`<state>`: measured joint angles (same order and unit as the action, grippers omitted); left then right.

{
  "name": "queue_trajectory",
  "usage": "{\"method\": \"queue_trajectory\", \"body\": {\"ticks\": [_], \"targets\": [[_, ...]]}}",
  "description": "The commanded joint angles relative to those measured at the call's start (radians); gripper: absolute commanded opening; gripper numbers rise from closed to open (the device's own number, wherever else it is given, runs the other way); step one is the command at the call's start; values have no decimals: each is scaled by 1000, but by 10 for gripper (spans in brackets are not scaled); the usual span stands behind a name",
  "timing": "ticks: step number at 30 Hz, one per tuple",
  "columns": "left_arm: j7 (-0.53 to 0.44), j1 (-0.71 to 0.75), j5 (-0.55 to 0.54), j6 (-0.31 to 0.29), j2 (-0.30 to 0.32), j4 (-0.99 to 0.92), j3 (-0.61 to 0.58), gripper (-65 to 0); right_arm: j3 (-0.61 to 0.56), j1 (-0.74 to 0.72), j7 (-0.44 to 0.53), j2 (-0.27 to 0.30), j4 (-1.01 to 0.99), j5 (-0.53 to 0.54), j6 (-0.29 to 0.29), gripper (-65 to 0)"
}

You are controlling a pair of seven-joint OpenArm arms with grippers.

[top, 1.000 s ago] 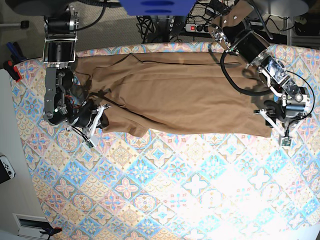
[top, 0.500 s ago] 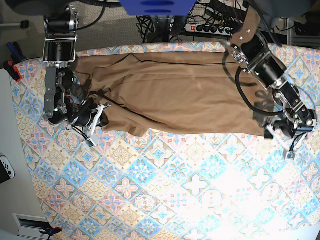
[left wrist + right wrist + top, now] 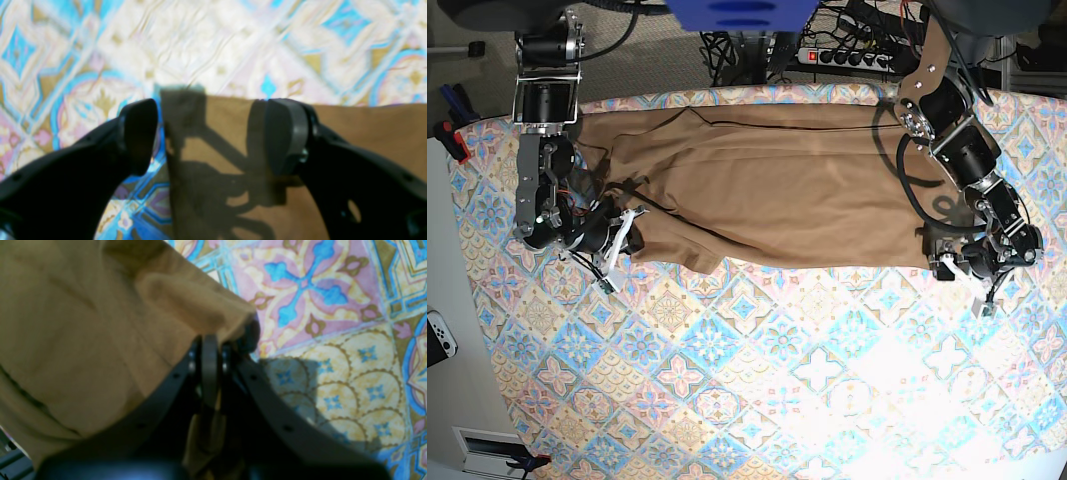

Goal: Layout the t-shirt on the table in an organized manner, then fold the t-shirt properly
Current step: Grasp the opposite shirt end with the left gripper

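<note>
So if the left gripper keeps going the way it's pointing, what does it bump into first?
Most likely the t-shirt: its corner lies between the open left gripper fingers, with the table beyond. Depth is hard to judge.

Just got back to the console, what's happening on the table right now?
A plain tan cloth t-shirt lies stretched out along the far side of the table with the blue, pink and cream tile-patterned cloth. The right gripper is shut on the shirt's edge at one end. At the other end the left gripper is open, its jaws apart over the shirt's corner, holding nothing. The shirt is laid out but shows long creases, and no fold has been made yet.
</note>
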<state>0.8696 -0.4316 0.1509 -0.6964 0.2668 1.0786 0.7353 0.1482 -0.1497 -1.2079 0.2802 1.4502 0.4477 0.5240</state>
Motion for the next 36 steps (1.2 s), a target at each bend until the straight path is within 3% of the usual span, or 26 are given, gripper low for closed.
{"method": "queue_trajectory", "body": {"ticks": [1,8,12,20,32,34,36], "targets": [[-14,-28,-17,-2,36,18,-3,-189,4,-21,13,12,19,16,3,-650],[-14,-20,-17,-2,84,18,-1,-189,4,-21,13,12,19,16,3,-650],[-17,-19,-9,-2,84,16,-1,-189,4,-21,13,12,19,16,3,-650],[-131,14,-9,-2,79,-47,-3,-189,4,-21,12,12,19,16,3,-650],[-134,15,-6,-2,78,-76,-10,-194,6,-21,-16,12,90,16,3,-650],[-134,17,-6,-2,76,-79,-10,-231,8,-21,-36,12,105,16,3,-650],[-134,17,-6,-2,71,-99,-10,-314,8,-21,-43,12,114,16,3,-650]]}}
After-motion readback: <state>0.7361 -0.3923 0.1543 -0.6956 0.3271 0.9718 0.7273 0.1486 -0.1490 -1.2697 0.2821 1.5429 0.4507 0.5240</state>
